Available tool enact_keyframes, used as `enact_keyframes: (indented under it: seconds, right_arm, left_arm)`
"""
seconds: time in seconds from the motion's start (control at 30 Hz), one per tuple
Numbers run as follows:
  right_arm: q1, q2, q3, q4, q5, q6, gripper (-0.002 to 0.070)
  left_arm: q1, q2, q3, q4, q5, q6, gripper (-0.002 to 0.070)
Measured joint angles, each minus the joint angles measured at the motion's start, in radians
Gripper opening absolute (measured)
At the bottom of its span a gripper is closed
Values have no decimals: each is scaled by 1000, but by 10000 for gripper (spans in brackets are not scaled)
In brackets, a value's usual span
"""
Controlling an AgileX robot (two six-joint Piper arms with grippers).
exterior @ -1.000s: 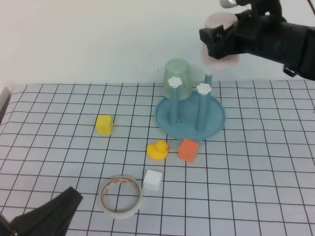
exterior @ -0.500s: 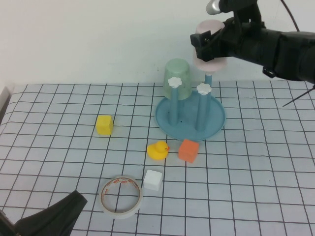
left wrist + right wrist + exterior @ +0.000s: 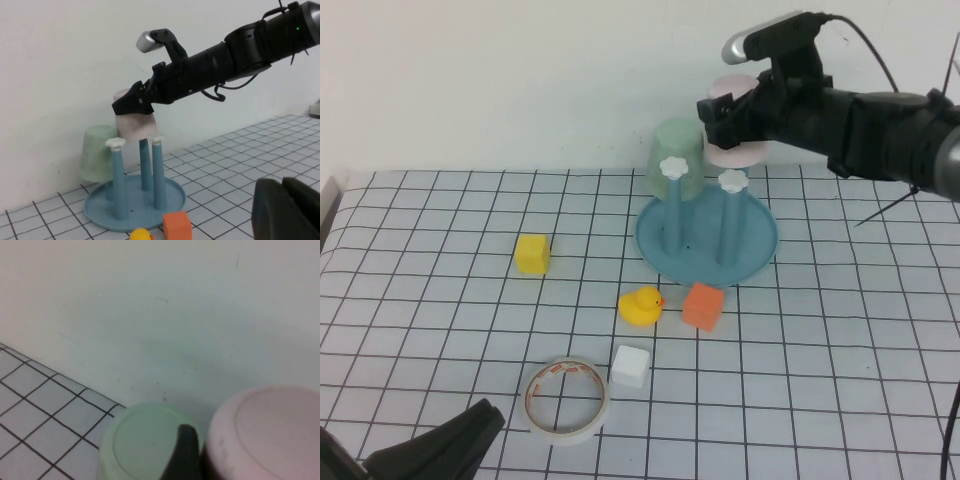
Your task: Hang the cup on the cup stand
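Since the earlier frames I see the right gripper [image 3: 725, 118] has carried the cup [image 3: 732, 152] lower and leftward, so that it now sits inverted over the rear peg of the cup stand [image 3: 760, 250], where before it hung higher and further right. Nearest to me, the left gripper [image 3: 440, 452] hovers high above the table's front-left edge, its jaws clenched on nothing. Just beyond it rests a tape roll [image 3: 567, 399], with a white cube [image 3: 631, 365] beside it. Further in, a yellow duck [image 3: 641, 305] and an orange cube [image 3: 702, 306] sit just in front of the stand's blue dish; a yellow cube [image 3: 532, 253] lies well apart to the left. On the dish, two front pegs with white flower caps [image 3: 674, 167] stand bare. Behind them, a green cup [image 3: 677, 150] is inverted on the rear-left peg, just beside the pale pink cup. The right gripper's jaws stand wide around the pink cup's upper body, grasping it from the right against the white wall; in the left wrist view the peg [image 3: 145, 162] rises into the cup's mouth.
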Motion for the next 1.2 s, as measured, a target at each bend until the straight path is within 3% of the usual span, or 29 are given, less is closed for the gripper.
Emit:
enact_keyframes:
  seconds: [0.13,0.33,0.7,0.8,0.97,1.03,1.2]
  right_arm:
    - [0,33,-21,0,-1,53,589]
    - [0,42,-30,2,-91,148,680]
    - [0,-64,-22,2,-106,160,677]
    - [0,-162,15,2,-88,160,567]
    - [0,-359,157,2,-75,160,186]
    - [0,-436,233,2,-68,160,85]
    - [0,-650,463,2,-22,150,11]
  left_arm:
    - [0,0,0,0,10,0,-1]
    - [0,0,0,0,14,-4,-1]
    - [0,0,0,-8,37,-4,-1]
    - [0,0,0,-69,37,22,-1]
    - [0,0,0,-274,37,200,-1]
    - [0,0,0,-399,20,277,-1]
    - [0,0,0,-615,-51,339,-1]
